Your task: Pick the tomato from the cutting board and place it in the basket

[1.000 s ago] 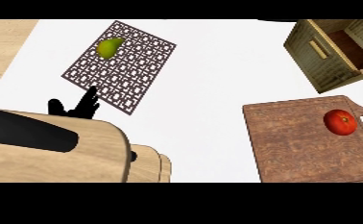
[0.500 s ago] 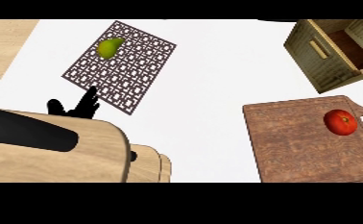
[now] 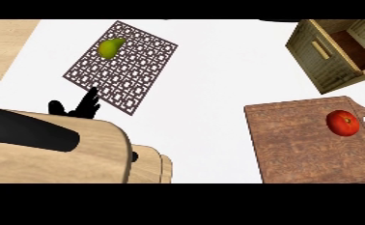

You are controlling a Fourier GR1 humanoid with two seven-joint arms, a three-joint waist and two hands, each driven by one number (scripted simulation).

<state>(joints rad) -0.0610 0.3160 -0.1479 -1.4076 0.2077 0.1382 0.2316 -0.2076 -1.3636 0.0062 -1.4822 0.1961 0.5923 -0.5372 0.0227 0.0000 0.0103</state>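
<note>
1. at far left, the left hand [image 3: 80, 106] shows fingers pointing up, relaxed, holding nothing, beside a patterned mat [image 3: 132, 79] carrying a pear [image 3: 110, 48].
2. on the white counter [image 3: 214, 74], the cutting board [image 3: 306, 139] bears the tomato [image 3: 343, 122] near its right edge.
3. above it stands the basket [image 3: 329, 55].

A red tomato [image 3: 343, 122] lies at the right edge on a brown cutting board [image 3: 299, 147]. The wooden basket [image 3: 329, 55] sits upper right. A pear [image 3: 110, 48] rests on a patterned mat [image 3: 128, 74] upper left. The left hand [image 3: 78, 107] shows at left, fingers up.
</note>
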